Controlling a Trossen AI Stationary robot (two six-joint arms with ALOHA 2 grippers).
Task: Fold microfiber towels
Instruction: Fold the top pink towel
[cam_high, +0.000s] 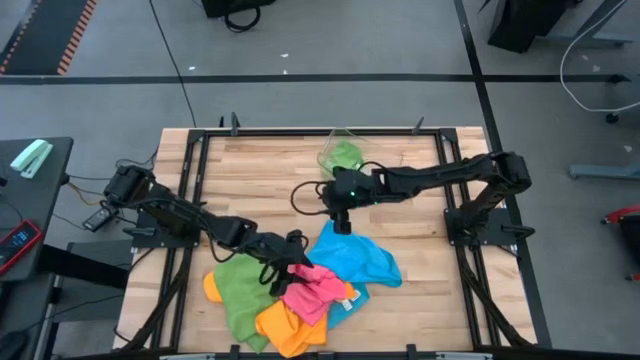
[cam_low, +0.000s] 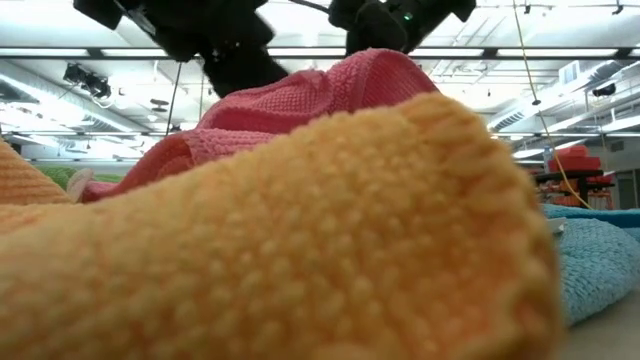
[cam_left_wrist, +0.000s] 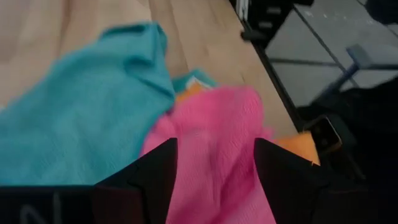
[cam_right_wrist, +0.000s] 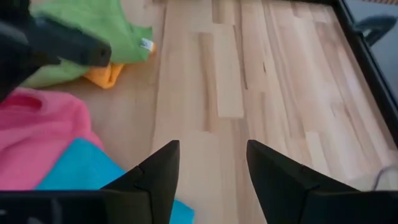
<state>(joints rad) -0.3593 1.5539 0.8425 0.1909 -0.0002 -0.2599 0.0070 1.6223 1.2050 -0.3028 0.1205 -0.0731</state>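
A heap of towels lies at the table's near middle: a pink towel (cam_high: 318, 285) on top, a sky blue one (cam_high: 362, 258) to its right, a green one (cam_high: 235, 292) to its left and an orange one (cam_high: 285, 323) at the front. My left gripper (cam_high: 297, 258) is open at the pink towel's left edge, and in the left wrist view (cam_left_wrist: 214, 146) the pink towel (cam_left_wrist: 217, 124) fills the gap between its fingers. My right gripper (cam_high: 340, 225) is open and empty at the blue towel's far edge, over bare wood in the right wrist view (cam_right_wrist: 211, 146). My left gripper comes slanting down from the table's left, with its open fingers (cam_left_wrist: 155, 171) on either side of a raised part of the pink towel (cam_left_wrist: 214, 162). I cannot tell whether they touch it. The towel lies on the heap.
A clear plastic tray (cam_high: 352, 135) holding another green towel (cam_high: 345, 157) stands at the far middle. A second bit of orange cloth (cam_high: 211, 287) shows left of the green towel. Bare wood lies between tray and heap. Black frame rails (cam_high: 195, 170) run along the table's sides.
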